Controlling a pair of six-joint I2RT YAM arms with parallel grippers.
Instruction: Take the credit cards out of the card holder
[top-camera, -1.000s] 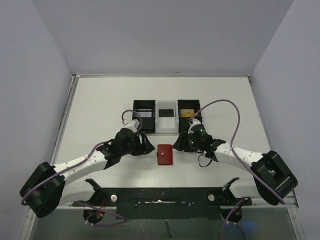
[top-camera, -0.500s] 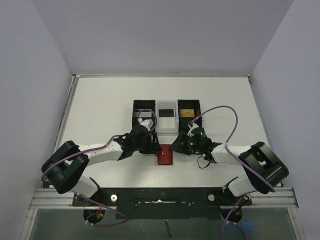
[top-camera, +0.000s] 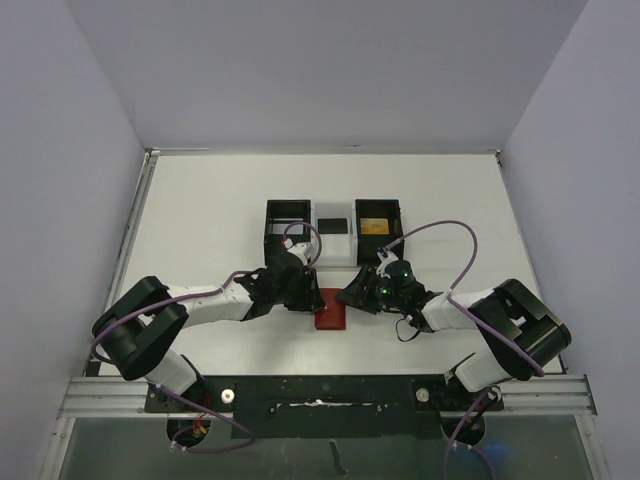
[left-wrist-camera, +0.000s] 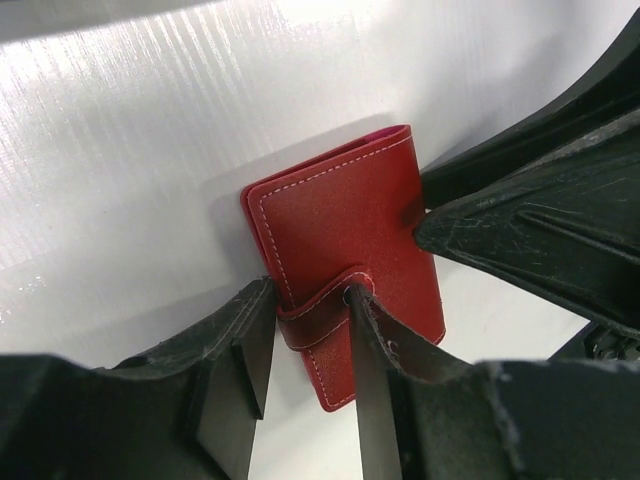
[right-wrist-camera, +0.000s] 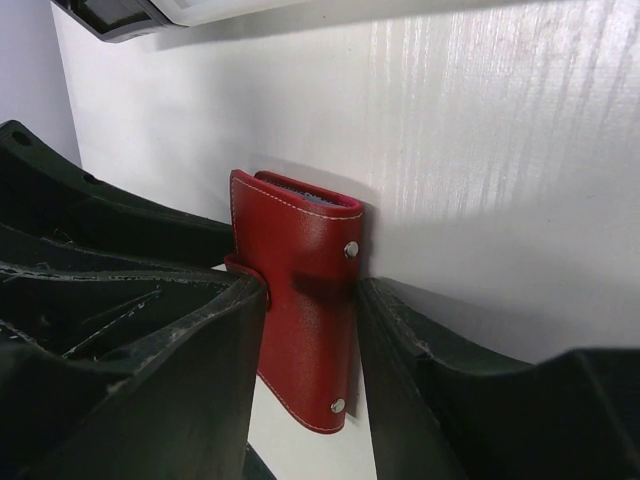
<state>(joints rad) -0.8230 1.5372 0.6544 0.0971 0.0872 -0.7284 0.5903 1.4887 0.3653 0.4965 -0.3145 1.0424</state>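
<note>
The red card holder (top-camera: 330, 316) lies closed on the white table between both grippers, its tab (left-wrist-camera: 318, 312) snapped over the front. My left gripper (left-wrist-camera: 308, 322) reaches in from the left, its fingertips pressing on both ends of that tab. The right gripper (right-wrist-camera: 312, 290) comes from the right and is closing across the holder (right-wrist-camera: 300, 320), one finger on each long edge. A gold credit card (top-camera: 375, 224) lies in the right black bin and a dark card (top-camera: 333, 226) in the white bin. Any cards inside the holder are hidden.
Behind the holder three bins stand in a row: a black one (top-camera: 287, 206), a white one (top-camera: 333, 207) and another black one (top-camera: 378, 204). Purple cables loop over both arms. A metal rail runs along the table's near edge (top-camera: 320, 385).
Both arms have swung inward until their grippers meet at the card holder. The left jaws have narrowed onto the tab. The holder has stayed in place.
</note>
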